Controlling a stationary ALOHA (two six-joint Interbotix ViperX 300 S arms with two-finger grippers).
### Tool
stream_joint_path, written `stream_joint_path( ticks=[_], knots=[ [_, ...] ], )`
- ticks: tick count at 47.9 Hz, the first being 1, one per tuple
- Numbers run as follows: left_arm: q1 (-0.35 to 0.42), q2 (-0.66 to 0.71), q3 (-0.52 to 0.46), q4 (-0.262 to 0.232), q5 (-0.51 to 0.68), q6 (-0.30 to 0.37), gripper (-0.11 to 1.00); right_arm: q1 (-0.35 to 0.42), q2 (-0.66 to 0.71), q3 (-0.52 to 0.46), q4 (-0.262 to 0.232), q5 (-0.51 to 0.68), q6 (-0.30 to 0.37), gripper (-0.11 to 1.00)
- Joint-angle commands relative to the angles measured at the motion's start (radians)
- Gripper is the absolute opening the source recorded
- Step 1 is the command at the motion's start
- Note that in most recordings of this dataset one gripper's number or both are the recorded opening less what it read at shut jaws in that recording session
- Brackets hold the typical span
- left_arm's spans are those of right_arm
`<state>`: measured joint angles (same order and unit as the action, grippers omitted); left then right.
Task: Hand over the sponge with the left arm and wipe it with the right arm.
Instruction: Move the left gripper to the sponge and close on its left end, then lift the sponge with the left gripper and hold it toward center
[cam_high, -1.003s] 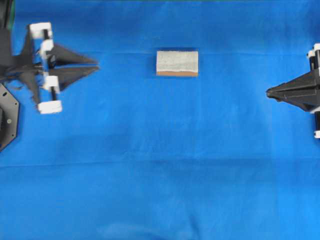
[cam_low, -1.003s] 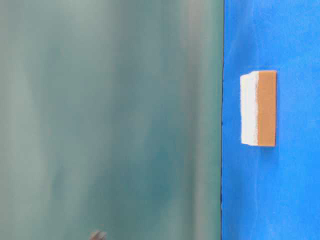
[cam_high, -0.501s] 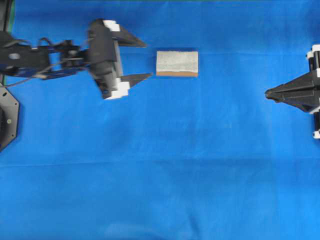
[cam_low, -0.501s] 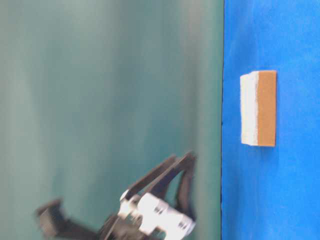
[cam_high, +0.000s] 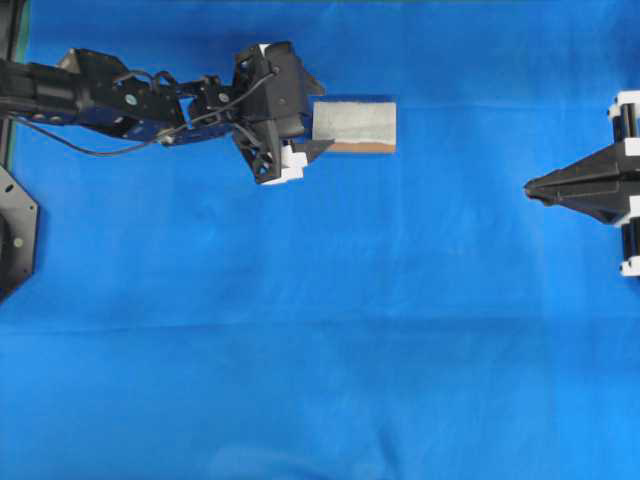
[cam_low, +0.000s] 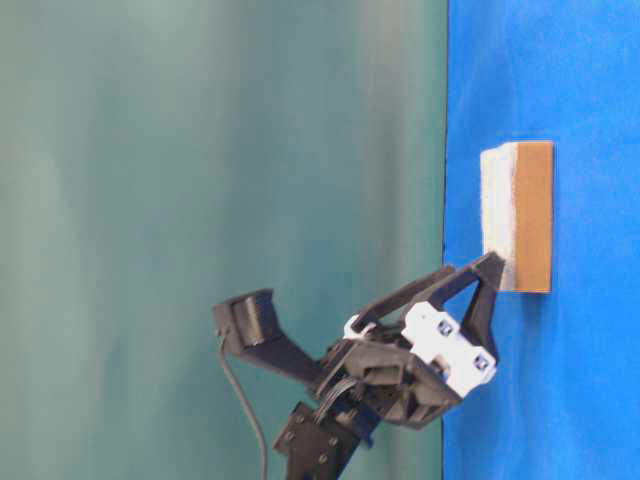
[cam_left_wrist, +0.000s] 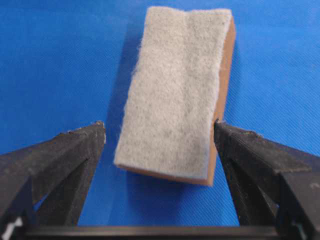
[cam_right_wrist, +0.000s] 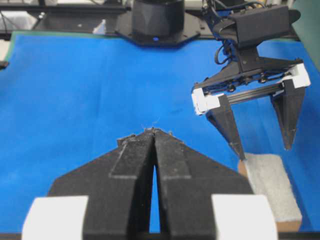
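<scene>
Looking down from overhead, I see the sponge (cam_high: 355, 125) flat on the blue cloth (cam_high: 320, 330), the left gripper (cam_high: 322, 122) spread wide at its near end; the right gripper (cam_high: 530, 186) sits well apart, pressed together. Table-level: one finger (cam_low: 480, 290) meets the sponge's (cam_low: 517, 215) corner. Left wrist: fingertips (cam_left_wrist: 92, 135) flank the sponge (cam_left_wrist: 175, 95), not pinching. Right wrist: my right gripper's (cam_right_wrist: 152, 132) fingers are shut, empty.

Grey-white mottled sponge (cam_high: 355, 122) with tan base, blue cloth (cam_high: 320, 330)

Grey-topped, tan-based sponge (cam_high: 355, 125) lies flat on the blue cloth (cam_high: 320, 330).
</scene>
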<state>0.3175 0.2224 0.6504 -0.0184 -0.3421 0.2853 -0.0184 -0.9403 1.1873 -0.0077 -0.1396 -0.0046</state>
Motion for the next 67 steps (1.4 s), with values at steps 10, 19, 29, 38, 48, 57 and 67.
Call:
stream_joint_path(
  ticks=[10, 19, 29, 38, 48, 57, 67],
  knots=[
    [0.025, 0.080, -0.067, 0.002, -0.005, 0.011, 0.94, -0.012, 0.009, -0.021, -0.002, 0.003, -0.002, 0.00],
    [0.032, 0.097, -0.081, 0.002, 0.009, 0.014, 0.94, -0.014, 0.011, -0.021, -0.002, 0.003, -0.002, 0.00],
    [0.031, 0.089, -0.106, -0.003, 0.118, 0.009, 0.74, -0.015, 0.011, -0.021, -0.002, 0.003, -0.002, 0.00],
    [0.026, 0.044, -0.100, -0.002, 0.147, 0.011, 0.42, -0.017, 0.011, -0.021, -0.002, 0.003, -0.002, 0.00],
    [0.005, -0.069, -0.083, -0.005, 0.216, -0.011, 0.39, -0.023, 0.012, -0.021, -0.002, 0.002, -0.002, 0.00],
    [-0.055, -0.212, -0.069, -0.011, 0.321, -0.055, 0.37, -0.035, 0.012, -0.023, -0.002, 0.000, -0.002, 0.00],
    [-0.153, -0.327, -0.048, -0.011, 0.396, -0.184, 0.37, -0.041, 0.015, -0.025, -0.002, -0.002, -0.002, 0.00]
  ],
)
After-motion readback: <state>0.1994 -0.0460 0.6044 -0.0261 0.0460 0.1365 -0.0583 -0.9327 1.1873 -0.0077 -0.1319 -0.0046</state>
